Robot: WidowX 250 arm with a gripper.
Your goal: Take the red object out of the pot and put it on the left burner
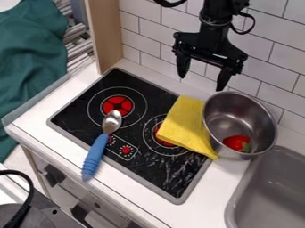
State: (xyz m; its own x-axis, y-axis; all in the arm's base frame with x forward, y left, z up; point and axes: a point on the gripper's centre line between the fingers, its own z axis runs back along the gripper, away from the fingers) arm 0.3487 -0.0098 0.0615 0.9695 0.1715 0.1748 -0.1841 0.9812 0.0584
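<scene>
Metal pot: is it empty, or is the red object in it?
In it, so not empty. The red object lies low inside the metal pot, with the pot's rim all around it.
</scene>
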